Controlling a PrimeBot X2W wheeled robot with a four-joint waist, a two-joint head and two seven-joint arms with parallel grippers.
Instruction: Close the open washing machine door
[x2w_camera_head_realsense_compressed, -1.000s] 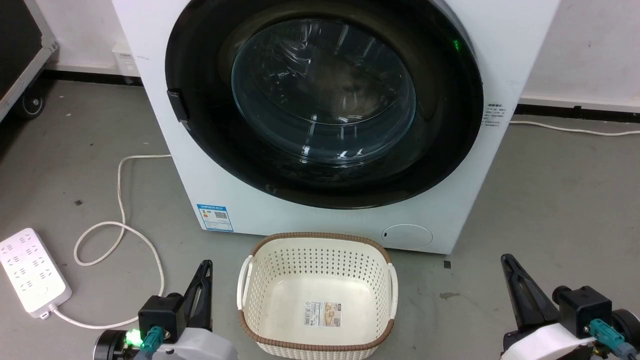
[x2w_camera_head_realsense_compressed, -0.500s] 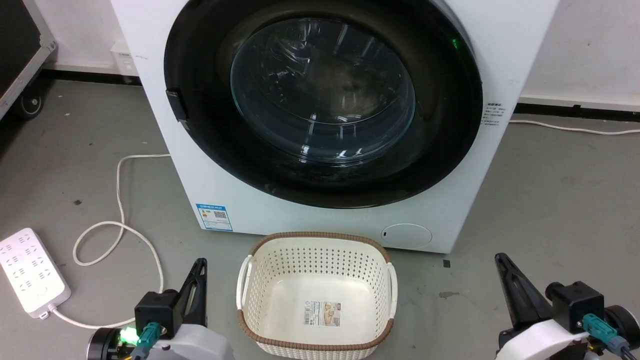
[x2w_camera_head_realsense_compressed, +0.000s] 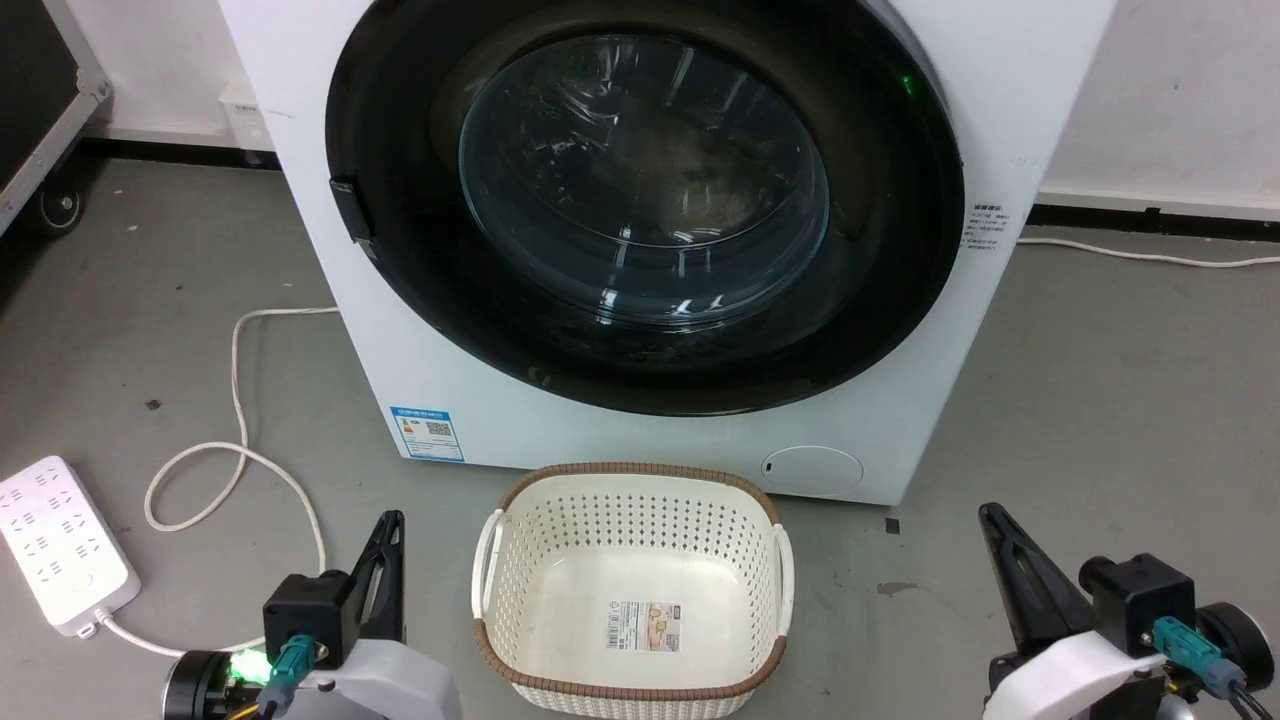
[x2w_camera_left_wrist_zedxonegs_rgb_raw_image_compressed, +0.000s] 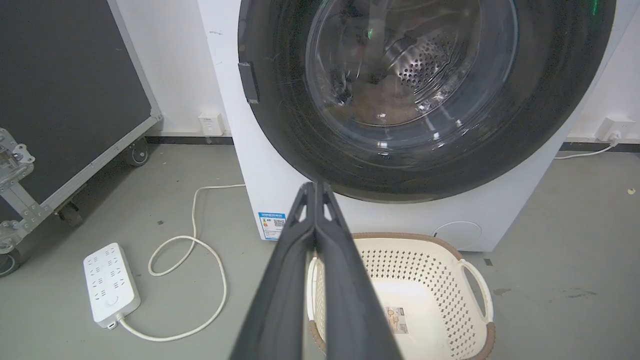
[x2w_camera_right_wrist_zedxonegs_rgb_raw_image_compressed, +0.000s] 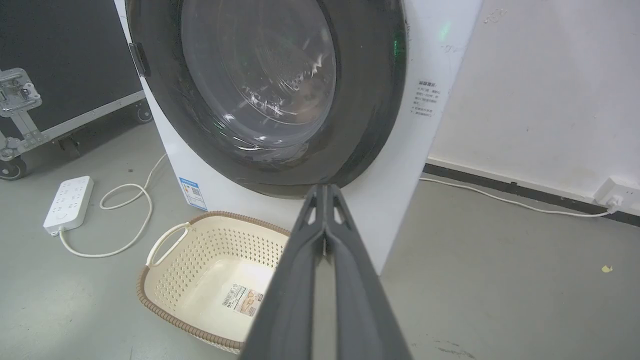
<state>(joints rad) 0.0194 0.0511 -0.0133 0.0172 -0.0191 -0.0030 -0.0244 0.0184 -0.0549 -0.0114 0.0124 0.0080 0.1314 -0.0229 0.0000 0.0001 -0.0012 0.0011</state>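
At 12 o'clock, washing machine door (x2w_camera_head_realsense_compressed: 645, 200) is seen flush w/ washing machine (x2w_camera_head_realsense_compressed: 400, 350) (closing judged done). Left gripper (x2w_camera_head_realsense_compressed: 390, 528) at 7, right gripper (x2w_camera_head_realsense_compressed: 996, 522) at 5: clenched, empty; only a latch check is needed.

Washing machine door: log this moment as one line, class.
washing machine door: looks closed on washing machine | left gripper: shut, empty | right gripper: shut, empty | laundry basket: empty

Glossy black washing machine door (x2w_camera_head_realsense_compressed: 645, 210) with clear glass; perforated cream plastic basket (x2w_camera_head_realsense_compressed: 633, 585).
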